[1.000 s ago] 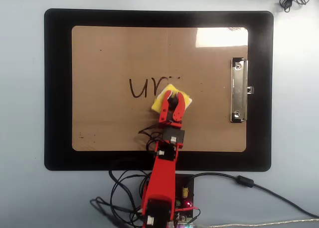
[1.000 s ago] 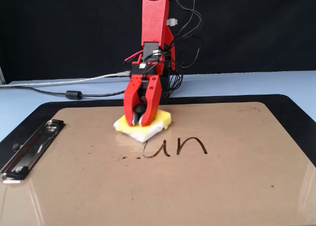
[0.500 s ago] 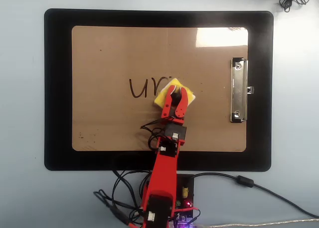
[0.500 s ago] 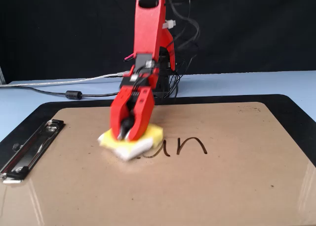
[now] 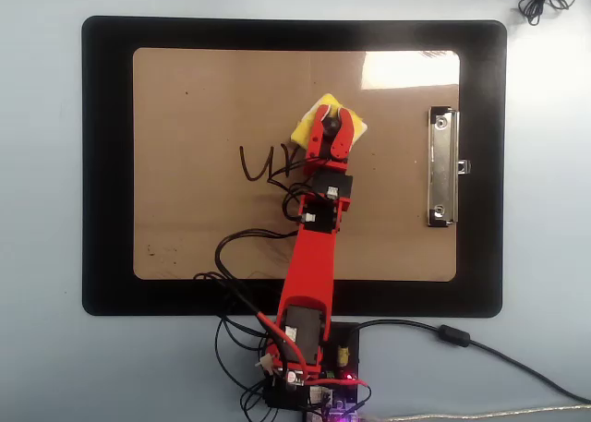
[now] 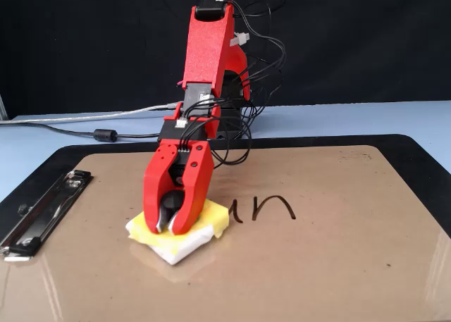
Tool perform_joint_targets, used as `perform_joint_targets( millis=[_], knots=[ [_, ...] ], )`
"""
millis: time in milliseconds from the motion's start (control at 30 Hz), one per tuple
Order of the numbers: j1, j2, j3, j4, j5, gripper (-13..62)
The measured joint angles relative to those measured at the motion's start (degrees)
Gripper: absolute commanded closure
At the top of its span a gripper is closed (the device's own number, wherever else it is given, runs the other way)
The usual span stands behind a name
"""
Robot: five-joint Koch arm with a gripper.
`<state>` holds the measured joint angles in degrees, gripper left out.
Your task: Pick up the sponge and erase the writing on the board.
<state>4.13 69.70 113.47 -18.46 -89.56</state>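
The yellow sponge (image 5: 308,125) (image 6: 211,217) lies flat on the tan board (image 5: 185,228) (image 6: 338,265), past the end of the writing as the overhead view shows it. My red gripper (image 5: 331,126) (image 6: 167,227) is shut on the sponge's black knob and presses it onto the board. The writing (image 5: 263,163) (image 6: 264,208) now reads as a "u" and part of an "n" in the overhead view; the arm covers its right end. In the fixed view the "n" and a stroke beside it show to the right of the sponge.
The board lies on a black mat (image 5: 106,163) (image 6: 423,153). Its silver clip (image 5: 442,168) (image 6: 42,206) is at the right in the overhead view. The arm's base and cables (image 5: 305,385) sit at the near edge; another cable (image 6: 99,134) trails right.
The arm has stretched further over the board, sliding the sponge away from its base and across the end of the writing. Less of the writing shows now.
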Motion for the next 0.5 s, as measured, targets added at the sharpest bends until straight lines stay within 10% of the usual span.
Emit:
perform_joint_targets(
  millis=[300, 500],
  knots=[
    [-2.29, 32.78, 28.65, 14.68, 0.35, 57.5],
    [-8.61, 16.96, 11.51, 14.41, 0.09, 57.5]
  ],
)
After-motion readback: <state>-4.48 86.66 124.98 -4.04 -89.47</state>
